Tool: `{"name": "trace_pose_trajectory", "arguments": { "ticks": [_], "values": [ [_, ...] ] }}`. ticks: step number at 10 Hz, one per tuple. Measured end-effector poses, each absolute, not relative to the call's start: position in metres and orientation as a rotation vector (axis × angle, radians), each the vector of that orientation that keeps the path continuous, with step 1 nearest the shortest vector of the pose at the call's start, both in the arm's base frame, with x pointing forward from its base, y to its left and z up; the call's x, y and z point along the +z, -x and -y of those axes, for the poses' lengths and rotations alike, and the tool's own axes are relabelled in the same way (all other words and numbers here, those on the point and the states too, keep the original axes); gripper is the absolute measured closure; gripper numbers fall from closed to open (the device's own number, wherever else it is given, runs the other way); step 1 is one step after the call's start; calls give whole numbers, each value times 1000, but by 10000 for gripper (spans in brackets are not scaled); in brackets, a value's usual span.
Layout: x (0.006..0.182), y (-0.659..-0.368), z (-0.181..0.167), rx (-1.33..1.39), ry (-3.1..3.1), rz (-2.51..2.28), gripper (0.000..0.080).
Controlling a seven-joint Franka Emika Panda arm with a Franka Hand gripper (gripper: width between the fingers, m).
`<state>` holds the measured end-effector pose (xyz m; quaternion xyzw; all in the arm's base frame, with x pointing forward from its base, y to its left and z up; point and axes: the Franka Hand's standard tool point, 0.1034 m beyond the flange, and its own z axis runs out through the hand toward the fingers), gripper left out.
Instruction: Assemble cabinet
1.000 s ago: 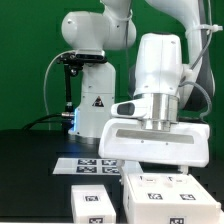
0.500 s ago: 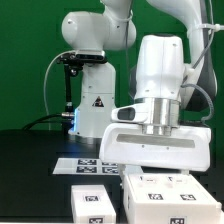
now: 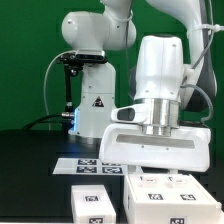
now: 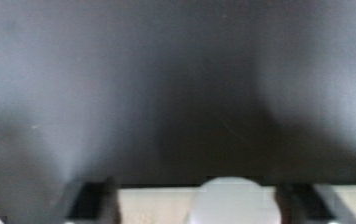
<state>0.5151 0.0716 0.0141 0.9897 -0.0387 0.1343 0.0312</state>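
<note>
The cabinet [image 3: 166,196] is a white boxy body with black-and-white tags on top, at the exterior view's lower right. A separate white tagged box [image 3: 92,204] lies just to its left. My gripper [image 3: 150,166] hangs straight down just behind the cabinet; its fingertips are hidden behind the cabinet. In the wrist view my gripper [image 4: 207,198] shows two dark fingers [image 4: 95,196] standing wide apart, with a pale flat surface [image 4: 157,205] and a blurred white rounded part [image 4: 230,199] between them. Whether the fingers touch that surface I cannot tell.
The marker board [image 3: 88,165] lies flat on the black table behind the box. The arm's white base [image 3: 95,105] and a black stand with a blue light [image 3: 70,90] rise at the back, in front of a green wall.
The hand has sunk a little behind the cabinet. The cabinet and the box have not moved.
</note>
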Motion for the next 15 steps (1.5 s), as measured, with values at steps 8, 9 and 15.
{"name": "trace_pose_trajectory", "arguments": {
  "ticks": [8, 9, 15],
  "values": [
    [63, -517, -84, 97, -3134, 141, 580],
    [60, -515, -82, 98, -3128, 141, 580],
    [114, -534, -77, -213, -3071, 28, 579]
  ]
}}
